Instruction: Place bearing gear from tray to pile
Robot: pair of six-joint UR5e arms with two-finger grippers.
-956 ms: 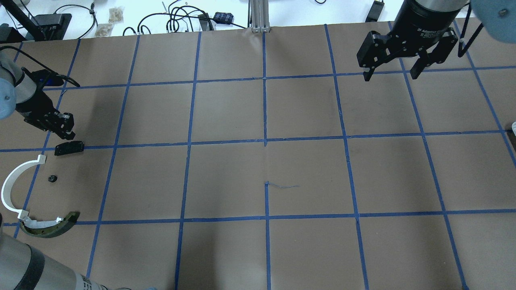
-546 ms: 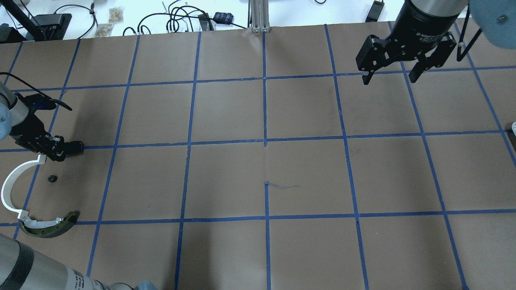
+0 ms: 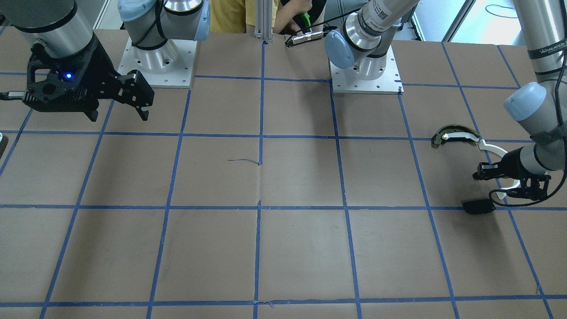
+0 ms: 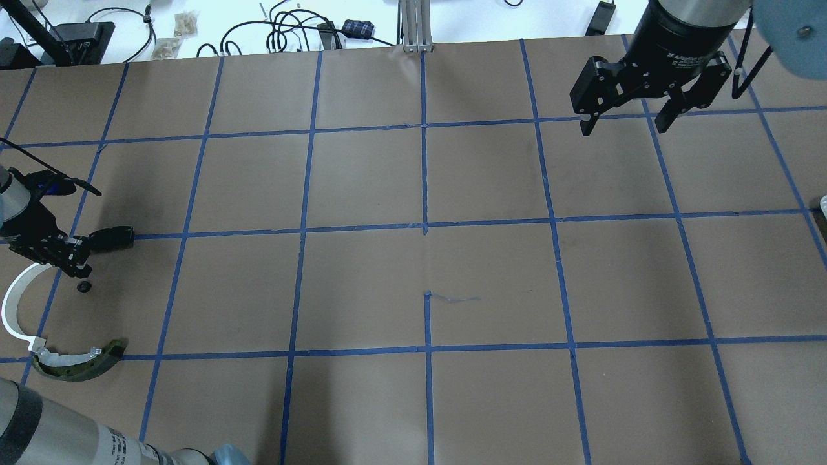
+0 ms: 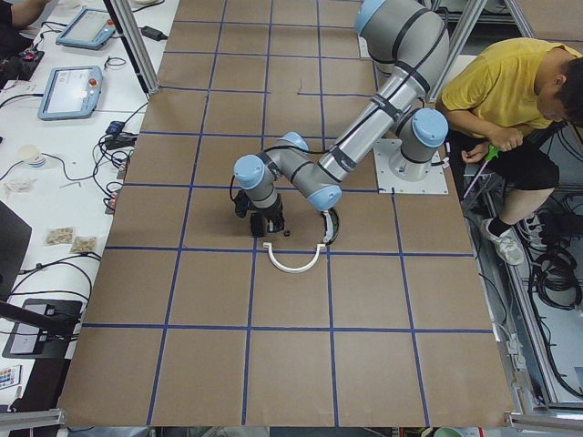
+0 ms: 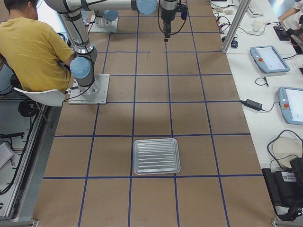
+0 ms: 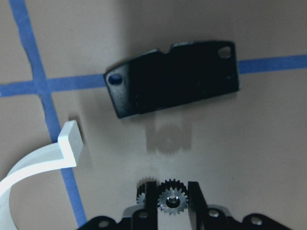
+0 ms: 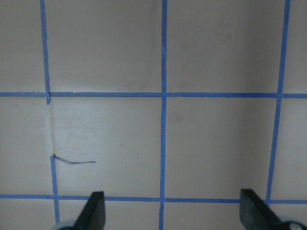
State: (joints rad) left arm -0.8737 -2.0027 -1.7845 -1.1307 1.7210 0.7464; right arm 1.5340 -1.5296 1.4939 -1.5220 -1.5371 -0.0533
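Over brown, blue-taped paper, left claw pinches the bearing gear; right claw gapes wide.

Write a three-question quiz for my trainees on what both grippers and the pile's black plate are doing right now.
1. True or false: the left gripper is shut on a small gear.
2. The right gripper is: A) open, gripping nothing; B) shut on a gear; C) out of every view.
3. Fill in: the black plate lies across a grid line made of blue ___.
Key: 1 true; 2 A; 3 tape.
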